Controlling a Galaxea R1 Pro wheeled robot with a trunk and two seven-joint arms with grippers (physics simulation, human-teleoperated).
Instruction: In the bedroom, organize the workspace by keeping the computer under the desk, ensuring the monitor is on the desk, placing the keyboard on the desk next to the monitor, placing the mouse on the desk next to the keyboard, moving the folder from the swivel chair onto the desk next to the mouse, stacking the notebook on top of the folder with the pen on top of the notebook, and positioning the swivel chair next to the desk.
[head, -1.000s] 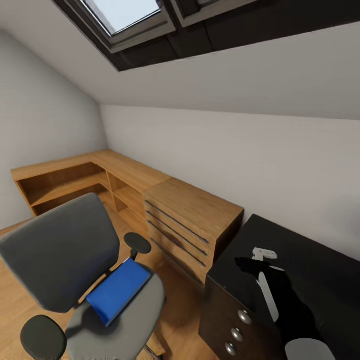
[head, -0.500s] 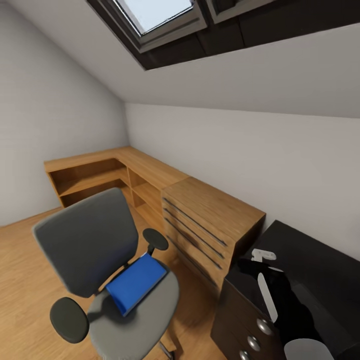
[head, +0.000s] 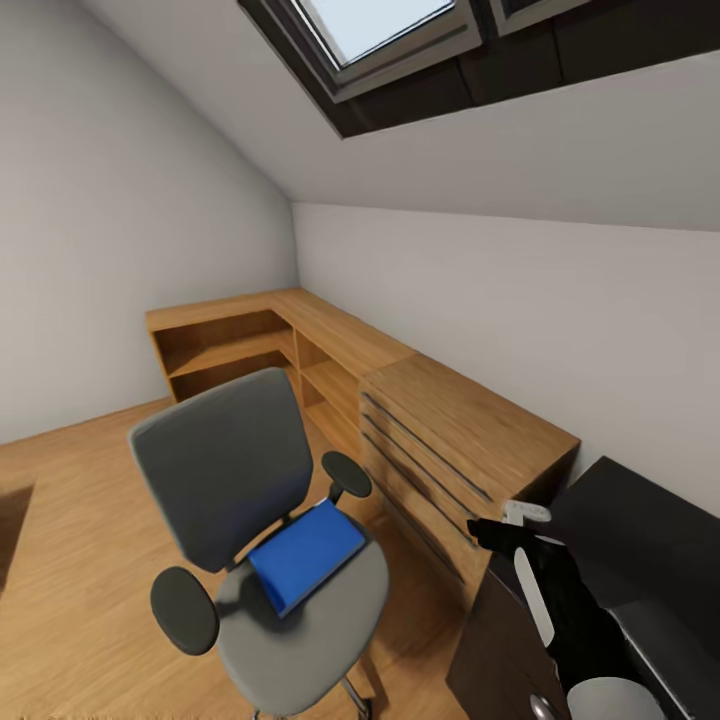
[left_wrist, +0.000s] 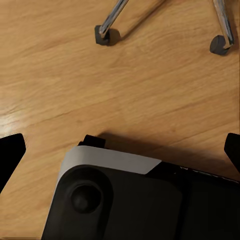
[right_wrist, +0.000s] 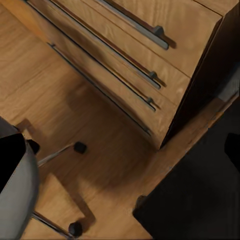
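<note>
On the swivel chair (head: 235, 480) seat, the folder (head: 306, 554); wrist-view casters (left_wrist: 106, 36).

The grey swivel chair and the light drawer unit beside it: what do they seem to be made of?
The grey swivel chair looks upholstered in matte fabric, with black, probably plastic armrests and shiny metal legs. The light drawer unit looks like wood or wood veneer, given its visible grain, with thin metal bar handles. Both are renders, so this is uncertain.
</note>
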